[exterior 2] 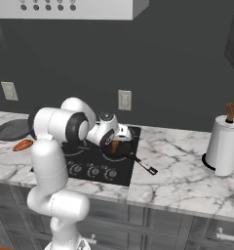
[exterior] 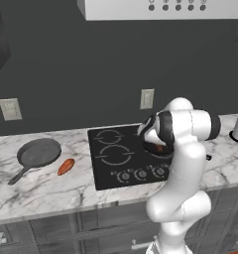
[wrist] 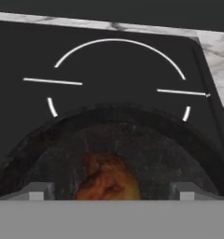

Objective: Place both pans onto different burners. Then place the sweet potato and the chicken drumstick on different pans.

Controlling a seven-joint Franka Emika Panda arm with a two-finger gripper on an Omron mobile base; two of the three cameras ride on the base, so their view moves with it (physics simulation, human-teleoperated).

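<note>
Your jaws (wrist: 109, 191): spread wide, holding nothing | drumstick (wrist: 107, 179): in black pan (wrist: 62, 154) on cooktop (exterior: 103, 171) | grey pan (exterior: 39, 152), sweet potato (exterior: 66, 166): on desk (exterior: 41, 191)

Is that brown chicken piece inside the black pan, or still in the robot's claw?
In the pan: the chicken drumstick lies on the black pan floor, and the gripper fingertips stand wide apart on either side.

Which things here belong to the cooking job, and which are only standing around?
Job: black pan holding chicken drumstick, open gripper above; grey pan; sweet potato; burners.
Around: paper towel roll, wall outlets.
</note>
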